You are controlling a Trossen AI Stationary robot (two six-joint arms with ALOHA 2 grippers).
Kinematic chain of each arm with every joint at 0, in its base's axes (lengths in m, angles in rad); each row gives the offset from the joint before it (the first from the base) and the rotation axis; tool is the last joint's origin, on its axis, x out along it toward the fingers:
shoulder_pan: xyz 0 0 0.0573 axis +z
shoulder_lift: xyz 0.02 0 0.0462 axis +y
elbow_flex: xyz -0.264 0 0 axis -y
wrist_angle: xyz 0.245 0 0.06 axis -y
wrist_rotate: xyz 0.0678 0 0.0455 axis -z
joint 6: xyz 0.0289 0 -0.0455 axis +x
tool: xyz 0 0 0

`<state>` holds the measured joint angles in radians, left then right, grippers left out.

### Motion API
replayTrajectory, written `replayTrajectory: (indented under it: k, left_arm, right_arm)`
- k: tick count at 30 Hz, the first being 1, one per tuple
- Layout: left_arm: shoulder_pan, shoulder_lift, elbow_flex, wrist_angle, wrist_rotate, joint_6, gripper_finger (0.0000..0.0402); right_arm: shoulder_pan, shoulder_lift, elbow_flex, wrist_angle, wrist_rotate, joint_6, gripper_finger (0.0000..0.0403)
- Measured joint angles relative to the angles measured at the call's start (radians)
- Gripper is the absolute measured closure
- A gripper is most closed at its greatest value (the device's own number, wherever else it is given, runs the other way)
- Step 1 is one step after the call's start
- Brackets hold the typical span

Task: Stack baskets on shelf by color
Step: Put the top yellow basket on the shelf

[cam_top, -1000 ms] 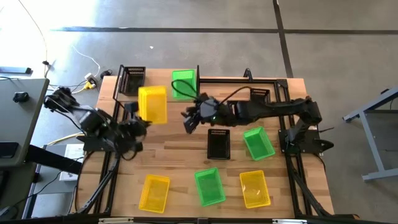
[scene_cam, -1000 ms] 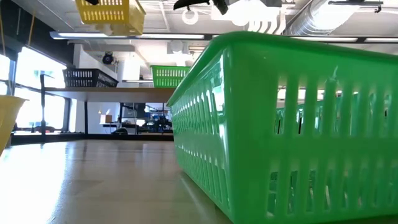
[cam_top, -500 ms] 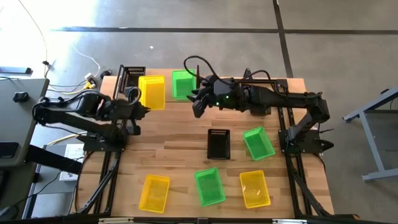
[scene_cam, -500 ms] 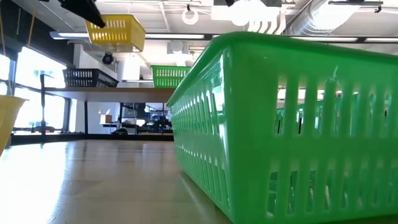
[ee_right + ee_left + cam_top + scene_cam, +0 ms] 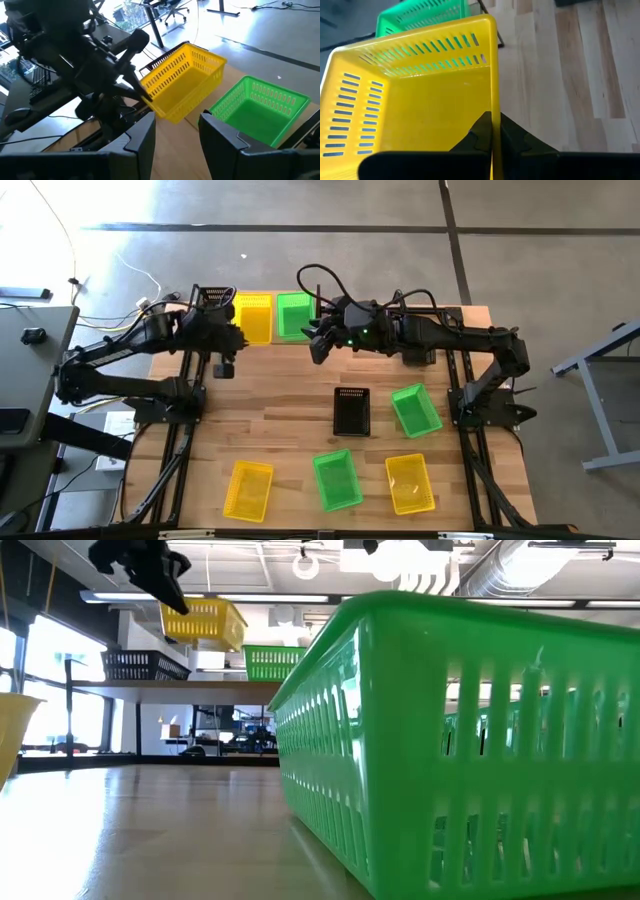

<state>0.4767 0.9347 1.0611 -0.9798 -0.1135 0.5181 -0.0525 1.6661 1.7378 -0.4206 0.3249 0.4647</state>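
The left gripper (image 5: 492,131), clamped on the yellow basket's (image 5: 252,317) near rim, holds it above the shelf (image 5: 180,686), between the black basket (image 5: 213,302) and green basket (image 5: 294,314), while the right gripper (image 5: 176,134) hangs open nearby

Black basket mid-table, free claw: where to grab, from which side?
Black basket sits upright, open top, clear on all sides. Come straight down and pinch one short rim wall, one finger inside, one outside. The right claw, open by the shelf, looks nearest.

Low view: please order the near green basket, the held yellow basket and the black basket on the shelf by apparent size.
1. Near green basket, largest only by nearness to the camera.
2. Yellow basket.
3. Black basket; close to the yellow.
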Motion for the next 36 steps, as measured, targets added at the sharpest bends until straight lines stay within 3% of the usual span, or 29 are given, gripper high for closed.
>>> replayTrajectory:
  k: [9,16,36]
  left_arm:
    - [0.143,0.043,0.000,0.012,0.087,0.062,0.0401]
    - [0.248,0.094,0.000,0.011,0.193,0.118,0.0401]
    - [0.322,0.211,0.001,0.017,0.198,0.203,0.0401]
  right_arm:
    - [-0.007,0.000,0.000,0.000,-0.003,-0.085,0.0269]
    - [-0.052,-0.022,0.002,0.001,-0.102,-0.105,0.0269]
    - [-0.098,-0.077,0.003,-0.008,-0.135,-0.109,0.0269]
